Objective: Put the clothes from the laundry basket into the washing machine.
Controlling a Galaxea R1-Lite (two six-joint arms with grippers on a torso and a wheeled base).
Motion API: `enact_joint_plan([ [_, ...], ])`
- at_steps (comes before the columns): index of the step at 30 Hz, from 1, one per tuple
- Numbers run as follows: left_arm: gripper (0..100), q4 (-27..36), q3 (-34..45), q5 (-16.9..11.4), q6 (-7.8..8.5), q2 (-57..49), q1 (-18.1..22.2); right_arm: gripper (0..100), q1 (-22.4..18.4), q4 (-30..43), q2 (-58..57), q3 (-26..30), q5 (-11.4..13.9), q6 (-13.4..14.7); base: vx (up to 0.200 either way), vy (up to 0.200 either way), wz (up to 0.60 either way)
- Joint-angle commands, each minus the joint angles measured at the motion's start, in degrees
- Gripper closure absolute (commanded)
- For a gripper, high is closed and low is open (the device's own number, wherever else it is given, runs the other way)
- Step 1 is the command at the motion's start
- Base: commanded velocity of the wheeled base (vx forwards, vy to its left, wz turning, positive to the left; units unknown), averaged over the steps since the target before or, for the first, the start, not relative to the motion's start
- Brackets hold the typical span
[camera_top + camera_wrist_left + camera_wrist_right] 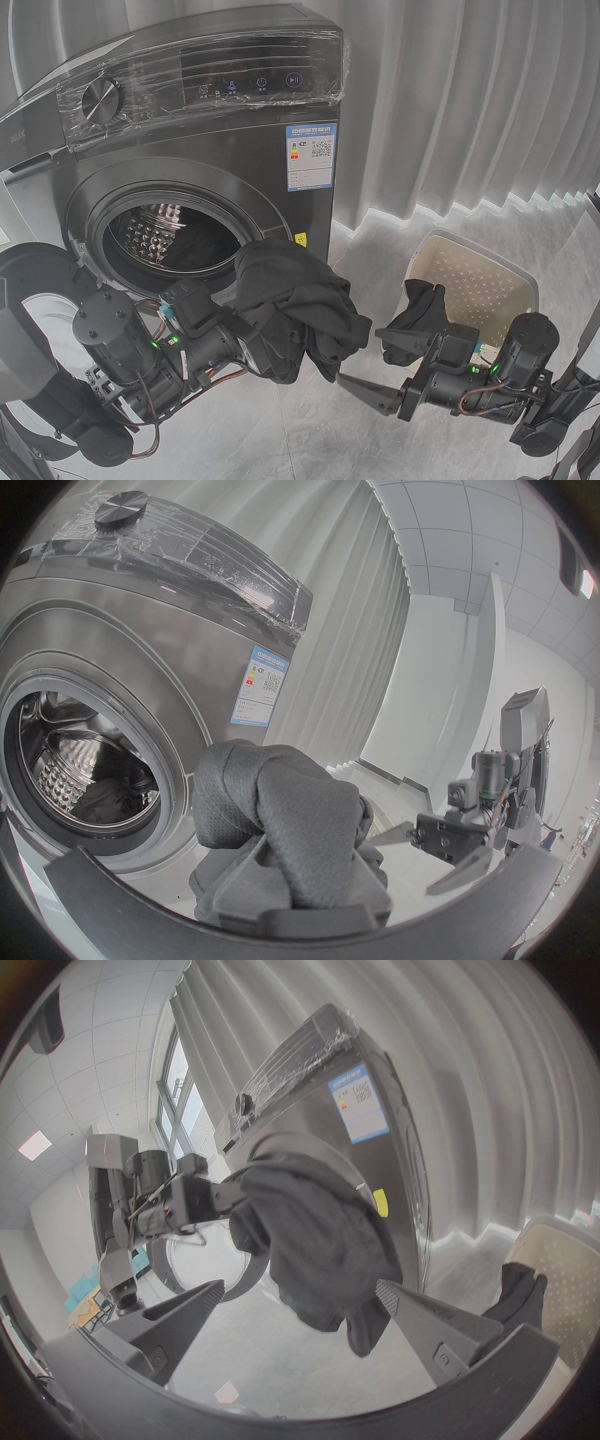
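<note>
The washing machine (187,137) stands with its round door (25,325) swung open to the left. Dark cloth lies inside the drum (87,767). My left gripper (259,350) is shut on a black garment (294,306), holding it in the air just right of and below the drum opening (169,240). The garment (281,817) drapes over the fingers and hides them. My right gripper (359,356) hangs open and empty between the garment (312,1229) and the laundry basket (500,269). Another black garment (422,306) hangs over the basket's near rim.
Pale curtains (469,106) run behind the machine and basket. Grey tiled floor (300,425) lies below both arms. The beige basket (562,1272) sits on the floor to the machine's right, close to the curtain.
</note>
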Motion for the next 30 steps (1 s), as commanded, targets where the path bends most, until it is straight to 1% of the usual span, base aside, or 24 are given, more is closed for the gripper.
enact_joint_plan([
  [1,100,-0.1,0.2,0.0,-0.04,-0.3,-0.1,0,-2.2,-0.1,-1.8,-3.5,0.1,-0.4,0.000,0.000,0.00],
  [3,100,-0.1,0.2,0.0,-0.04,-0.4,-0.1,0,-3.1,0.0,-2.5,-4.6,0.2,-0.5,0.000,0.000,0.00],
  [7,100,-0.1,0.2,0.0,-0.04,-0.5,-0.4,0,-3.4,-0.1,-1.9,-6.3,0.2,-0.5,0.000,0.000,0.00],
  [8,100,-0.1,0.3,0.0,-0.04,-0.6,-0.5,0,-3.3,0.0,-0.5,-8.1,0.4,-0.5,0.000,0.000,0.00],
  [10,100,-0.1,0.3,0.0,-0.04,-0.5,-0.5,0,-3.5,0.0,2.7,-9.8,1.6,-0.7,0.000,0.000,0.00],
  [13,100,-0.1,0.3,0.0,-0.04,-0.6,-0.5,0,-3.2,0.0,6.7,-12.2,4.1,-1.8,0.000,0.000,0.00],
  [16,100,-0.1,0.3,0.0,-0.04,-0.6,-0.5,0,-1.9,0.0,9.8,-13.9,5.3,-1.9,0.000,0.000,0.00],
  [19,100,-0.1,0.2,0.0,-0.04,-0.5,-0.5,0,0.1,-0.1,11.6,-14.6,5.4,-1.9,0.000,0.000,0.00],
  [23,100,-0.1,0.0,0.0,-0.04,-0.2,-0.6,0,1.5,-0.1,13.5,-16.2,5.4,-1.9,0.000,0.000,0.00],
  [27,100,-0.1,0.0,0.1,-0.04,0.0,-0.7,0,1.8,0.0,17.0,-19.5,5.0,-1.9,0.000,0.000,0.00],
  [29,100,-0.1,0.0,0.7,-0.04,0.1,-1.3,0,2.1,0.0,18.9,-21.6,4.7,-1.9,0.000,0.000,0.00],
  [30,100,0.0,-0.1,1.5,-0.12,0.1,-1.4,0,2.2,0.0,20.4,-23.6,4.4,-1.9,0.000,0.000,0.00],
])
